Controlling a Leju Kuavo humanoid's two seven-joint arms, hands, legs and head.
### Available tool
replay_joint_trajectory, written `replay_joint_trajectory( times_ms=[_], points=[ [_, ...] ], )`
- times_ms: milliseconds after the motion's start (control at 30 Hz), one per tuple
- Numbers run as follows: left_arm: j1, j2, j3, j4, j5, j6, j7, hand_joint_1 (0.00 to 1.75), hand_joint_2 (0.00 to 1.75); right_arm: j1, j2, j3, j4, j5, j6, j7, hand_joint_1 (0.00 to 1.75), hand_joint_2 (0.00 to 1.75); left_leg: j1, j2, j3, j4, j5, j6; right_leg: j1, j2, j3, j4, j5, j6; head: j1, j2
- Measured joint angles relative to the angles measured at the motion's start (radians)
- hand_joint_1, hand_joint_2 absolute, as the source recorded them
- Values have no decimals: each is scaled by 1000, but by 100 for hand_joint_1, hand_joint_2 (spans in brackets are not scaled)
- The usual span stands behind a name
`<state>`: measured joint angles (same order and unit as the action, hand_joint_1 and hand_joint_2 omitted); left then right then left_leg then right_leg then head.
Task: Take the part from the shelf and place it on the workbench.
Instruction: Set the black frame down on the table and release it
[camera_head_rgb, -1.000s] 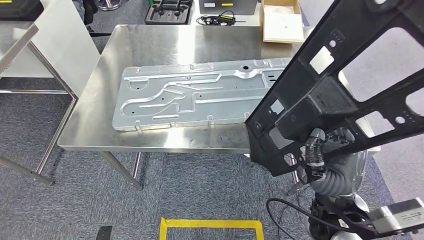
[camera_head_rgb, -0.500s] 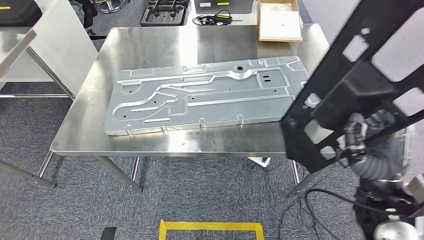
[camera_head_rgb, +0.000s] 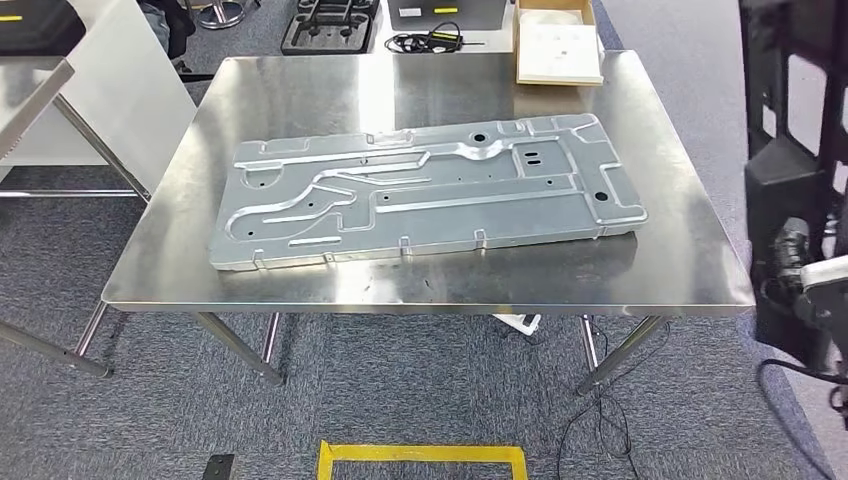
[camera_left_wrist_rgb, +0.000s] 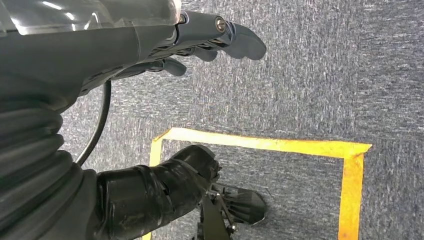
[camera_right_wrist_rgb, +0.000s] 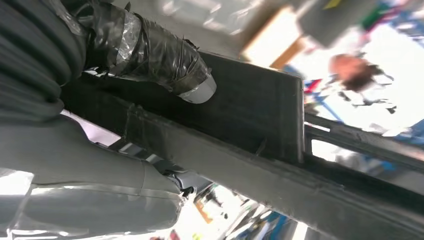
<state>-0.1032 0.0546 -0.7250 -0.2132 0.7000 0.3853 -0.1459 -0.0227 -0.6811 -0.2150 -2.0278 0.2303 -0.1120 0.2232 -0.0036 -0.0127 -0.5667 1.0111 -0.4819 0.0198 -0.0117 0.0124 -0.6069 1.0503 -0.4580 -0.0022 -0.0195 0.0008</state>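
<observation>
While my right hand (camera_right_wrist_rgb: 165, 65) keeps its fingers (camera_right_wrist_rgb: 192, 82) clamped on the black frame part (camera_head_rgb: 795, 190), I hold it upright at the right of the worktop (camera_head_rgb: 300, 100), off the surface. My left hand (camera_left_wrist_rgb: 165, 45) hangs empty over carpet, fingers apart.

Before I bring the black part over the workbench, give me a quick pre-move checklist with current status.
1. Right hand holds the black frame part: ok.
2. Part off the workbench, at its right side: ok.
3. Free surface for set-down: not ok; the silver stamped panel covers the middle of the top.
4. Cardboard box at far edge, out of the way: ok.
5. Left hand free, hanging above the carpet: ok.
6. Grip security: cannot tell.
</observation>
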Motion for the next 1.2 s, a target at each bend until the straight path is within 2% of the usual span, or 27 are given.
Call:
replay_joint_trajectory(
  times_ms=[133,400,600,933,1200],
  points=[
    [0,1,-1,0,1,1,7,0,175,19,-34,-67,24,71,21,20,175,175,-1,0,0,0,0,0,-2,0,0,0,0,0,0,0],
    [-1,1,-1,0,1,5,21,0,175,31,-65,-110,29,202,39,54,175,175,-1,0,0,1,-1,0,-2,0,0,-2,0,0,0,0],
    [-2,1,-2,0,4,7,39,0,175,15,-84,-103,-1,421,95,102,175,175,-1,0,-3,1,-1,0,-2,0,1,-2,0,0,0,0],
    [-4,1,-2,0,18,4,53,0,175,-86,-118,49,-54,645,197,146,175,175,-1,-1,-2,0,0,0,-1,-2,1,-2,0,0,0,0],
    [-4,2,-2,0,22,1,49,0,175,-135,-131,174,-68,711,220,144,175,175,-1,-2,-2,1,0,0,-1,-3,1,-2,0,0,0,0]
  ],
)
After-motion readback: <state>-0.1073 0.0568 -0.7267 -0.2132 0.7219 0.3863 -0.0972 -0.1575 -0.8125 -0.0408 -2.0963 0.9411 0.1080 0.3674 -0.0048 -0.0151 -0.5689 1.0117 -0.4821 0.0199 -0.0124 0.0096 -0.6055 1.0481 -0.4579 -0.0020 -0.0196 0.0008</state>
